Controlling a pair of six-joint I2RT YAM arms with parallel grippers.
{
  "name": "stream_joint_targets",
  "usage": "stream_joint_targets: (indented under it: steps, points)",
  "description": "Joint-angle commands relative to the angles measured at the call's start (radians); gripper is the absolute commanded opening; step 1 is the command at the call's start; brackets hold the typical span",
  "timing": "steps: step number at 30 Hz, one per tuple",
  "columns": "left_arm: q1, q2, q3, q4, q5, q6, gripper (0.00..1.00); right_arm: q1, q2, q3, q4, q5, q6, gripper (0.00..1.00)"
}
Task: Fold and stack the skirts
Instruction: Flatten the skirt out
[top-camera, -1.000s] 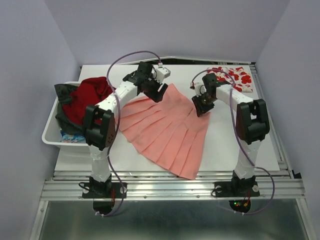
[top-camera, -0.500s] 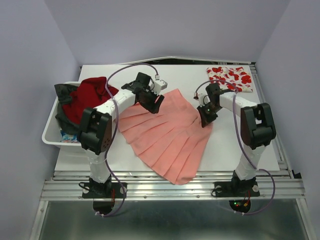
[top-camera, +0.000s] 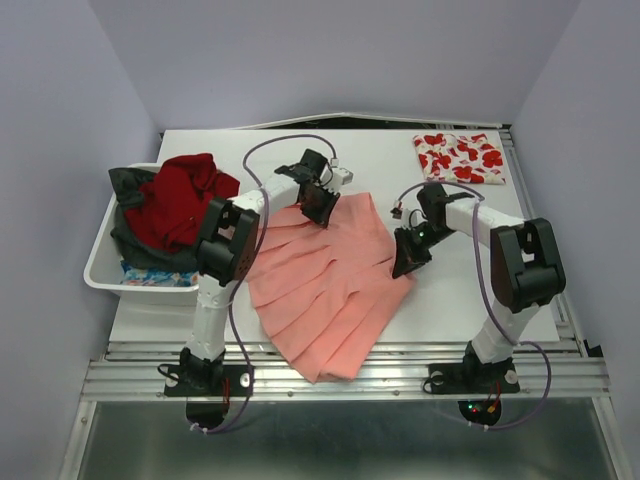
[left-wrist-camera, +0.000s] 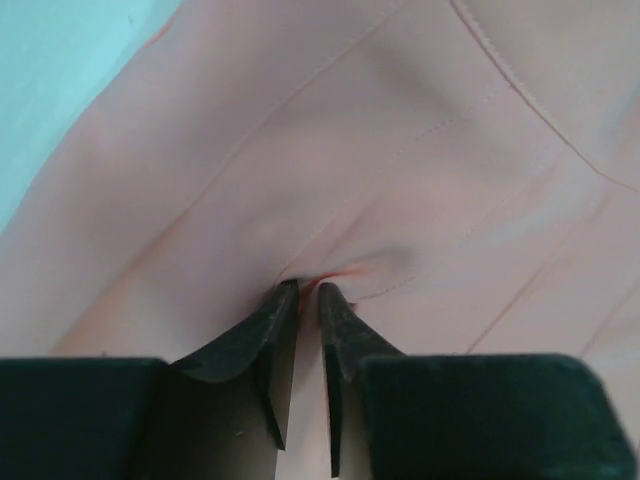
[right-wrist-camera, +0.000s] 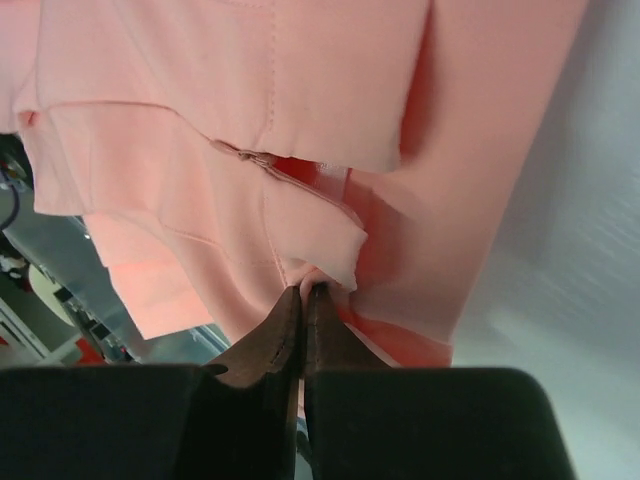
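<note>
Dragged nearer: pink skirt (top-camera: 320, 290) | left hand (left-wrist-camera: 308, 287) pinches it (angled down) | right hand (right-wrist-camera: 304, 289) clamps its edge

Bright, even overhead light; soft shadows on the white table (top-camera: 380, 165). Top view sharp; both wrist views slightly soft up close.

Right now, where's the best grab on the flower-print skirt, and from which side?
The flower-print skirt lies flat, a rectangle, far right on the table. Probably pinch its near-left corner from above, approaching from the near side; that edge is free.
</note>
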Motion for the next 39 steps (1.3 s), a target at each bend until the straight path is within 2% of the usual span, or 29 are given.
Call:
stream_joint_targets:
  steps: [1, 2, 3, 4, 5, 8, 9, 12, 13, 17, 19, 21, 24, 27, 28, 34, 39]
  points:
    - [0.004, 0.170, 0.242, -0.090, -0.024, 0.028, 0.17, 0.008, -0.102, -0.055, 0.041, -0.116, 0.055, 0.01]
    - [0.002, 0.199, 0.299, -0.110, -0.024, 0.040, 0.15, 0.019, -0.112, -0.066, 0.042, -0.129, 0.057, 0.03]
    - [-0.006, 0.260, 0.404, -0.125, -0.024, 0.069, 0.12, 0.019, -0.128, -0.086, 0.044, -0.143, 0.054, 0.24]
    - [-0.012, 0.290, 0.455, -0.144, -0.023, 0.088, 0.11, 0.019, -0.137, -0.092, 0.046, -0.153, 0.051, 0.35]
    - [-0.027, 0.340, 0.553, -0.180, -0.013, 0.133, 0.11, 0.028, -0.149, -0.095, 0.049, -0.167, 0.039, 0.36]
    - [-0.065, 0.388, 0.666, -0.243, 0.022, 0.219, 0.12, 0.028, -0.157, -0.066, 0.041, -0.181, 0.035, 0.39]
    - [-0.079, 0.387, 0.684, -0.243, 0.030, 0.248, 0.15, 0.028, -0.160, -0.050, 0.036, -0.172, 0.037, 0.42]
    - [-0.118, 0.330, 0.604, -0.184, 0.025, 0.312, 0.26, -0.006, -0.192, 0.015, 0.038, -0.141, 0.052, 0.42]
    - [-0.115, 0.275, 0.553, -0.141, 0.014, 0.300, 0.32, -0.042, -0.212, 0.044, 0.039, -0.132, 0.063, 0.41]
    - [-0.088, 0.105, 0.441, -0.041, -0.052, 0.232, 0.43, -0.135, -0.266, 0.053, 0.099, -0.045, 0.141, 0.34]
    - [-0.091, -0.036, 0.315, 0.055, -0.108, 0.197, 0.50, -0.162, -0.275, 0.023, 0.166, 0.071, 0.185, 0.32]
    - [-0.099, -0.160, 0.194, 0.112, -0.122, 0.146, 0.55, -0.173, -0.255, -0.005, 0.193, 0.112, 0.198, 0.32]
    - [-0.136, -0.262, 0.099, 0.174, -0.150, 0.047, 0.58, -0.173, -0.209, -0.032, 0.242, 0.107, 0.250, 0.30]
    - [-0.199, -0.296, 0.036, 0.200, -0.259, -0.015, 0.58, -0.173, -0.179, -0.072, 0.305, 0.086, 0.291, 0.29]
    - [-0.246, -0.301, 0.022, 0.203, -0.303, -0.045, 0.58, -0.173, -0.154, -0.085, 0.323, 0.071, 0.296, 0.29]
    - [-0.439, -0.278, -0.052, 0.203, -0.361, -0.109, 0.58, -0.173, -0.073, -0.129, 0.377, 0.066, 0.321, 0.31]
    - [-0.539, -0.245, -0.099, 0.204, -0.348, -0.127, 0.63, -0.173, 0.001, -0.132, 0.398, 0.061, 0.316, 0.30]
